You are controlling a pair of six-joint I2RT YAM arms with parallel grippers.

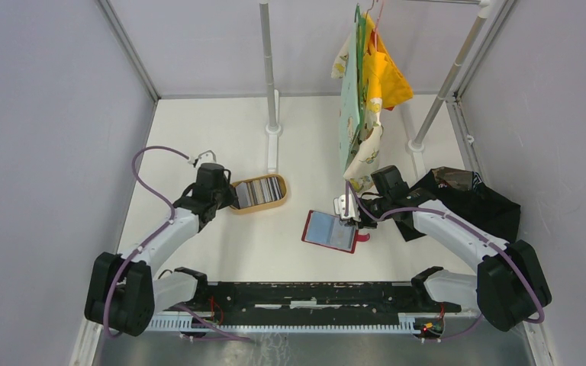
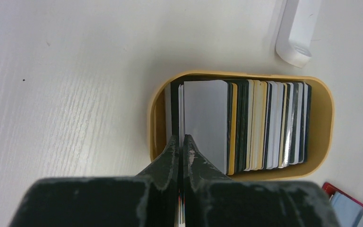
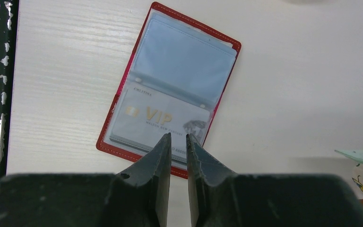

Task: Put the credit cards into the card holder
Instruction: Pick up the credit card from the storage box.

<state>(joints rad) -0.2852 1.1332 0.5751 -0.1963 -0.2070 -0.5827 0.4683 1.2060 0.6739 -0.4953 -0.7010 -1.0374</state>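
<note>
From above, we see a white table (image 1: pixel 221 130) boxed in by pale walls. A rack pole (image 1: pixel 268 69) stands at 12 o'clock, clothes (image 1: pixel 366 99) hang at 1 and a black bag (image 1: pixel 473 202) lies at 3. The left arm reaches toward 1 o'clock, and its left gripper (image 1: pixel 225 194) is at the tray's (image 1: pixel 263 209) 9 o'clock end. The right arm reaches toward 10 o'clock, its right gripper (image 1: pixel 349 213) at the 3 o'clock edge of the open wallet (image 1: pixel 326 229). The wallet lies flat at 4 o'clock from the tray.

At the left wrist, the cards (image 2: pixel 264 123) stand on edge in a row in the tray (image 2: pixel 324 127). The left gripper (image 2: pixel 180 142) dips in at 6 o'clock. Its jaws are pressed together on what looks to us like a single card (image 2: pixel 180 215), though only a sliver shows. The wallet's corner (image 2: pixel 354 208) peeks in at 4 o'clock.

At the right wrist, the wallet (image 3: pixel 179 61) lies spread open with a VIP card (image 3: pixel 158 118) in its near sleeve. The right gripper (image 3: pixel 178 139) is over its 6 o'clock edge. The jaws are a narrow slit apart, and we see nothing between them.
</note>
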